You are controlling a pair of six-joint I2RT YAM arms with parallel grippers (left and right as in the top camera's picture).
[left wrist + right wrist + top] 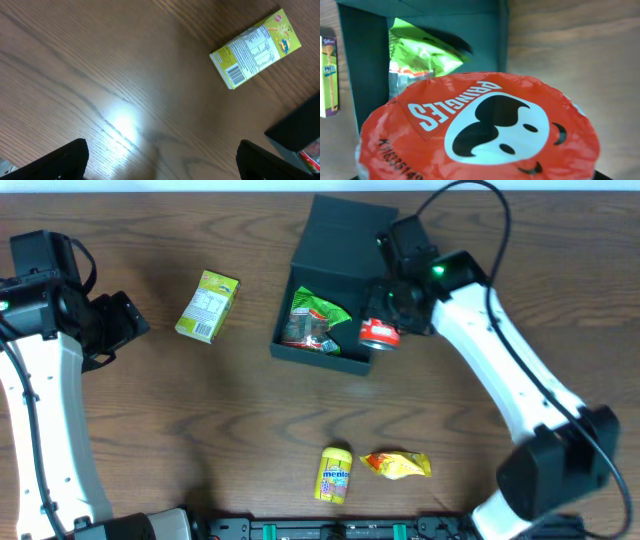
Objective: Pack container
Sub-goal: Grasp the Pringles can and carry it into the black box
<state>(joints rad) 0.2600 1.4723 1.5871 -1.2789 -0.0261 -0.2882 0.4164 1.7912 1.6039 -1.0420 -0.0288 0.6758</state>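
The dark teal container (300,352) sits open at the table's far middle, its lid flap (340,240) standing behind it. A green snack bag (318,318) lies inside and also shows in the right wrist view (427,52). My right gripper (388,328) is opening around a small red Pringles can (380,334) over the container's right wall (502,35). The can's red foil top (480,125) fills the right wrist view. My left gripper (160,167) is open and empty over bare wood at the left.
A small yellow-green carton (207,306) lies left of the container and shows in the left wrist view (256,48). A yellow Mentos pack (334,474) and a yellow-red snack packet (396,465) lie near the front edge.
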